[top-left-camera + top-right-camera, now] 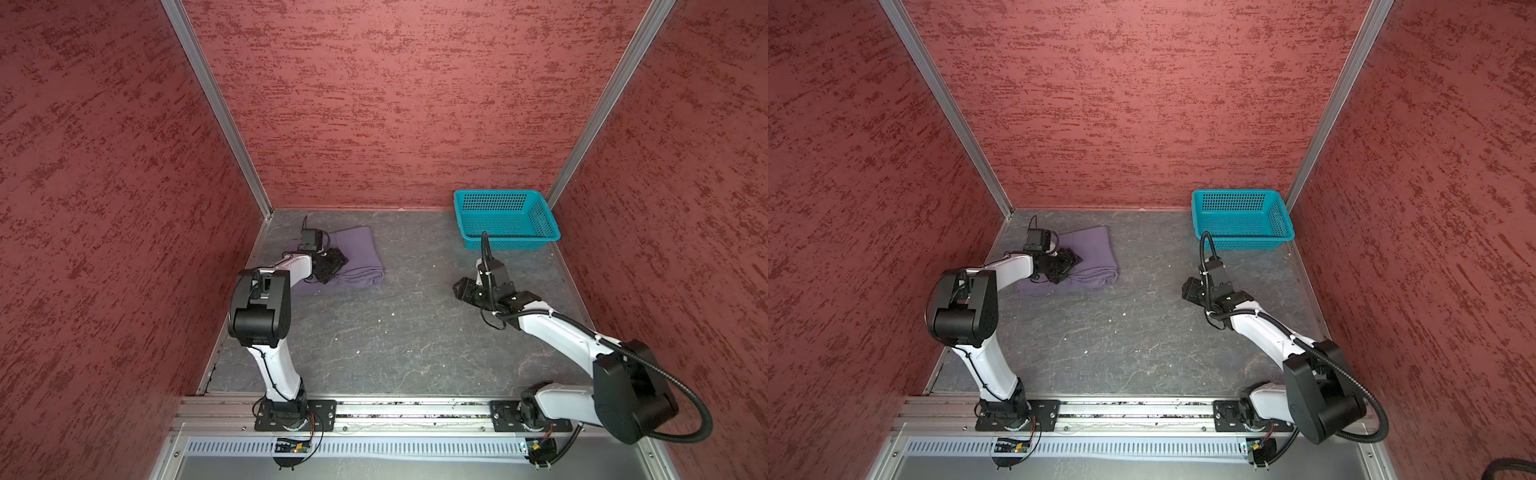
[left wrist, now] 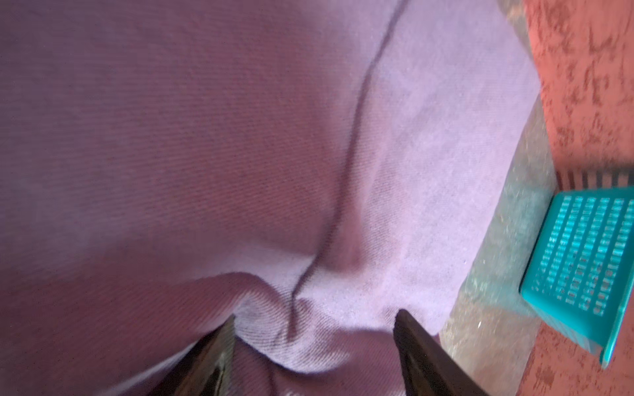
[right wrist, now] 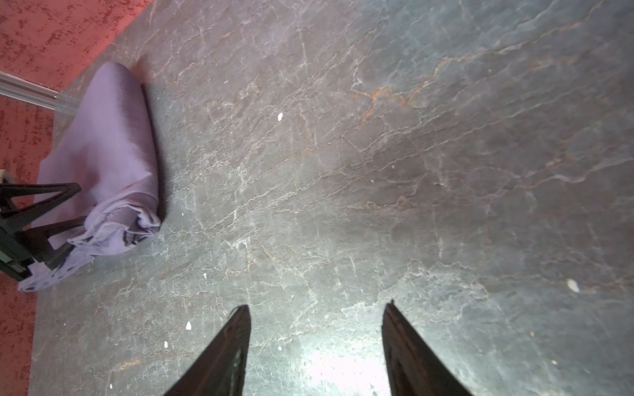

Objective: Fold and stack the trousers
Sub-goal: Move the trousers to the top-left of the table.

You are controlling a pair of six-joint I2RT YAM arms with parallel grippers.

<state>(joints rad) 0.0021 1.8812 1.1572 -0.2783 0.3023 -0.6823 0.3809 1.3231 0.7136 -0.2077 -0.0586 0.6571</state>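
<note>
Lying folded into a thick bundle, the trousers point(image 1: 357, 253) are seen in both top views on the far left part of the table point(image 1: 395, 340), close to the left wall. The left gripper point(image 1: 336, 266) is placed over them with its jaws wide apart; a small ridge of fabric point(image 2: 302, 301) is seen between the fingertips, but nothing is clamped. The right gripper point(image 1: 460, 289) is held above bare table, jaws apart and empty, near the teal basket point(image 1: 505, 193)
</note>
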